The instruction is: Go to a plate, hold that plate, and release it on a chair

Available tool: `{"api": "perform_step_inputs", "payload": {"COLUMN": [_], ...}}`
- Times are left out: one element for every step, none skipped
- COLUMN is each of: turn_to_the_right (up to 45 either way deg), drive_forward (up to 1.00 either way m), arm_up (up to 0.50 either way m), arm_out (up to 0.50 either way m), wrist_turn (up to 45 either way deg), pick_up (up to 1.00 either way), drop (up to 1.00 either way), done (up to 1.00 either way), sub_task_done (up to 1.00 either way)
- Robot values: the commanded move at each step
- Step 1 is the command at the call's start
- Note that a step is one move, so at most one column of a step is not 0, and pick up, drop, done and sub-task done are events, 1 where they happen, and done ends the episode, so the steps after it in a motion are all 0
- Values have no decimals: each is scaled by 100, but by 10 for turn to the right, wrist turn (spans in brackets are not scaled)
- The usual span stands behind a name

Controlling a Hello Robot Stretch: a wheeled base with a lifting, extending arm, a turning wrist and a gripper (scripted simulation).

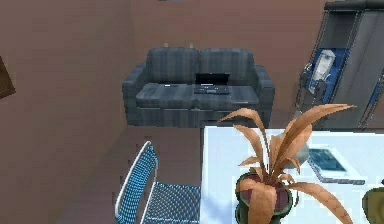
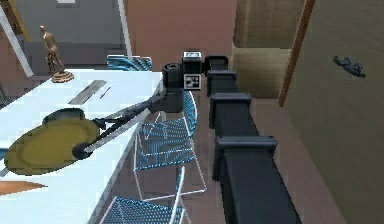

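Firstly, plate: one round golden-olive plate (image 2: 40,150) showed against the white table (image 2: 120,85), at the near left of the arm side view.
Chairs: three blue wire chairs stood along the table's right and far edges in the arm side view: a near chair (image 2: 135,212), a middle chair (image 2: 168,148) and a far chair (image 2: 128,62). In the forward view one blue wire chair (image 1: 150,190) stood just left of the table (image 1: 225,150).
Statue: one golden-brown statue (image 2: 50,55) stood upright on a base at the table's far left.
Plant: one potted plant (image 1: 272,165) with orange-brown leaves stood on the table in the forward view.
Flat thing: one pale rectangular flat thing (image 1: 330,162) lay on the table right of the plant.
Sofa: one dark striped sofa (image 1: 198,85) stood against the far wall, with one laptop (image 1: 212,82) on its seat.
Arm: one dark square arm (image 2: 235,135) rose from the bottom edge and ran far and leftward, with two white squares (image 2: 190,72) at its far end.
Gripper: one gripper (image 2: 88,137) pointed left and nearward across the table, toward the plate.
Fingers: two thin fingers (image 2: 128,111) slanted over the tabletop, with their tips at the plate's right rim. They touched the plate, but whether they grasped it or were released could not be told.
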Motion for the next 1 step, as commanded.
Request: {"api": "perform_step_inputs", "payload": {"turn_to_the_right": [0], "drive_forward": [0], "arm_up": [-38], "arm_out": [0], "wrist_turn": [0], "pick_up": [0], "drop": [0], "done": [0], "sub_task_done": [0]}}
